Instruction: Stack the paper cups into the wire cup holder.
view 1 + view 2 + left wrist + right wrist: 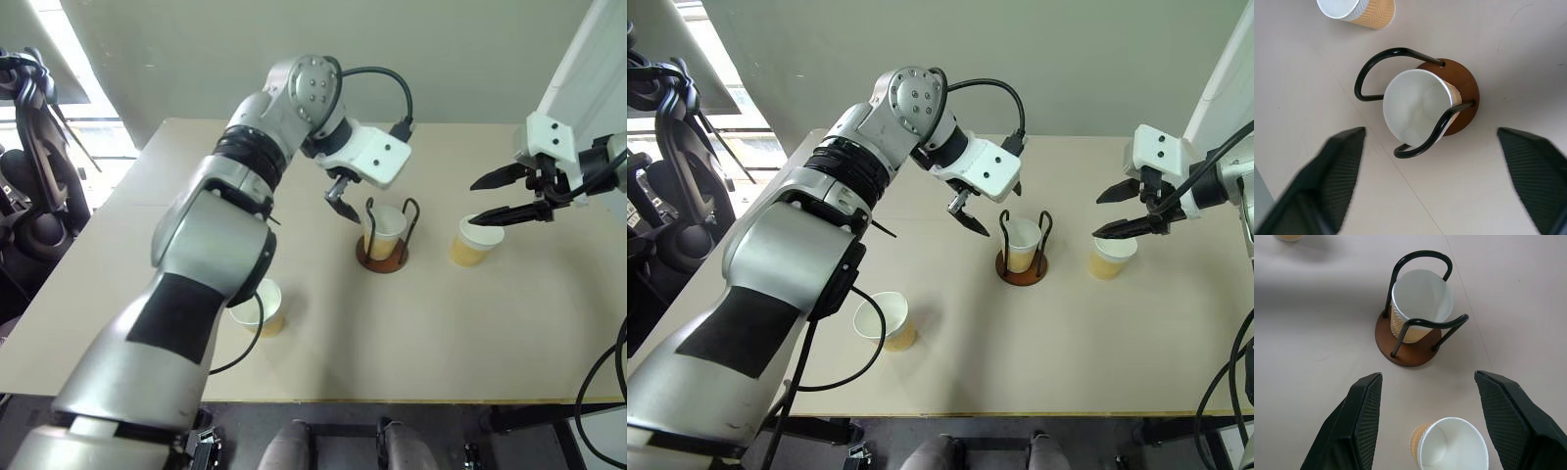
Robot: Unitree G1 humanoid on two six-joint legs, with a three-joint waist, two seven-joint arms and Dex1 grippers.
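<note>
The wire cup holder (382, 257), a brown disc with black wire loops, stands mid-table with one paper cup (384, 230) upright inside it. My left gripper (343, 206) hangs open just left of and above the holder, nothing between its fingers (1327, 181). A second paper cup (477, 241) stands to the right of the holder. My right gripper (473, 203) hovers open over it, its fingers (1356, 426) spread on either side and apart from the rim. A third cup (260, 306) stands near the table's front left, partly behind my left arm.
The beige table (411, 343) has bare room in front of the holder and along its far side. A cable (387, 83) loops over the left wrist. Dark equipment (34, 147) stands beyond the table's left edge.
</note>
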